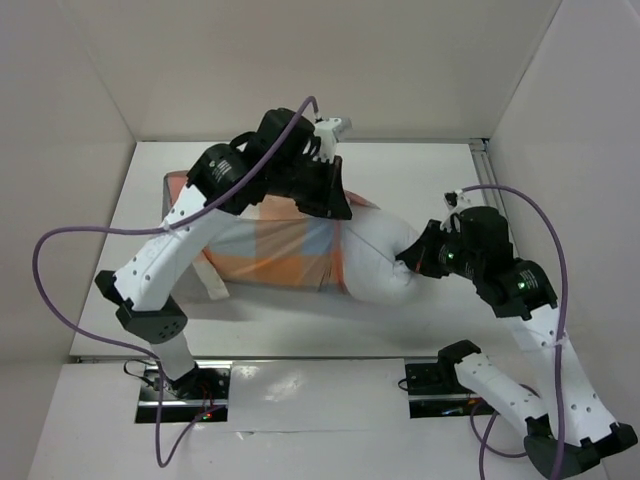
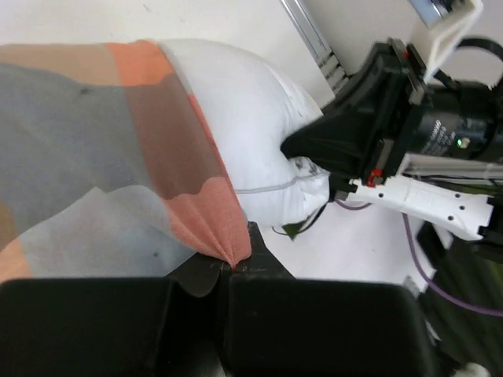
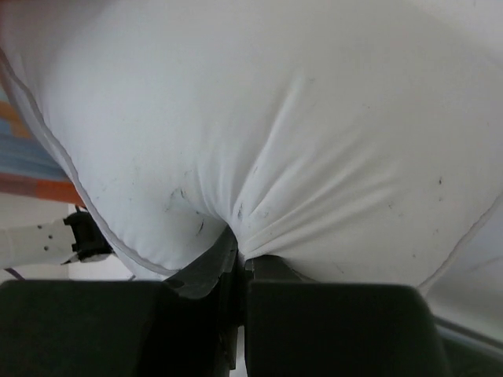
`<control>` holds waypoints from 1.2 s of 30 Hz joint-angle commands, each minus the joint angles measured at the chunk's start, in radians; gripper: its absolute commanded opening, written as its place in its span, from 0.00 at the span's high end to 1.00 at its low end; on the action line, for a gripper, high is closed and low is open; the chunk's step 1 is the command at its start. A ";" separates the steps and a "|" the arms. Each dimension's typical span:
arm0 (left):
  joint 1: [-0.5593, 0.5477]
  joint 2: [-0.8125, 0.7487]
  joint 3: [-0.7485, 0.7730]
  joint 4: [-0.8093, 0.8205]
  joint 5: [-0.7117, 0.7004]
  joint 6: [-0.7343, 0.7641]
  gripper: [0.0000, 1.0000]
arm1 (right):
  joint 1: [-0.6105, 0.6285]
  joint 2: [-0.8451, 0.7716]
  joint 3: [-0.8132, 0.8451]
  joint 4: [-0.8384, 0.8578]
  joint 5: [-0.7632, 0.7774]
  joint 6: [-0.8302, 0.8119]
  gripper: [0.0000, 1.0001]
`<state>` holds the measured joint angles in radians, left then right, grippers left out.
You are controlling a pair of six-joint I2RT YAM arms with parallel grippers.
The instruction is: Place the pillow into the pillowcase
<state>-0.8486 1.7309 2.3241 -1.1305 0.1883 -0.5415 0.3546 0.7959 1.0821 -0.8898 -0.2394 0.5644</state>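
Left fingers (image 2: 236, 273): closed on pillowcase (image 2: 94, 157) hem | Right fingers (image 3: 240, 263): pinching pillow (image 3: 314, 133) fabric; pillow partly sheathed, bare end bulging just ahead of them | Risk: either thin pinch slips under pushing load, or hem bunches, blocking entry.

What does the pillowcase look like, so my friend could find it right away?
Look at the white table between the two robot arms. Above its middle hangs a long soft bundle; the pillowcase is its left part, pinched by the left claw. It is thin cloth in orange, grey-blue and cream checks, while the pillow poking out of it is plain puffy white.
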 commanded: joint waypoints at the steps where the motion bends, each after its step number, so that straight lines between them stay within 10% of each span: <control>1: 0.100 -0.009 -0.026 0.268 0.249 -0.077 1.00 | 0.009 0.029 0.016 -0.267 0.014 -0.011 1.00; 7: 0.256 0.410 0.211 0.311 0.277 -0.028 1.00 | 0.009 0.205 0.016 0.006 0.061 0.020 1.00; 14: 0.269 0.277 0.127 0.405 0.151 0.095 0.17 | -0.149 0.624 0.134 0.307 0.138 0.043 0.96; 17: 0.269 0.150 0.103 0.414 0.050 0.138 0.08 | -0.290 0.696 0.206 0.354 0.118 0.043 0.40; 18: 0.269 0.122 0.066 0.414 0.007 0.147 0.09 | -0.317 0.697 0.251 0.345 0.118 0.043 0.20; 20: 0.269 0.073 0.022 0.403 -0.048 0.159 0.12 | -0.400 0.697 0.292 0.329 0.118 0.025 0.12; 23: 0.237 0.032 -0.054 0.318 -0.162 0.170 0.64 | -0.471 0.629 0.328 0.316 0.130 0.003 0.08; 25: 0.215 0.048 -0.072 0.284 -0.219 0.181 0.68 | -0.489 0.591 0.338 0.316 0.130 -0.017 0.07; 32: 0.068 0.133 -0.146 0.264 -0.473 0.134 0.12 | -0.462 0.468 0.126 0.305 -0.011 -0.107 0.00; 36: 0.014 0.196 -0.134 0.241 -0.544 0.133 0.06 | -0.441 0.402 -0.002 0.293 -0.116 -0.158 0.00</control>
<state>-0.8028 1.9350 2.1658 -0.8486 -0.2295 -0.3992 -0.1055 1.2152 1.1564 -0.5560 -0.2527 0.4736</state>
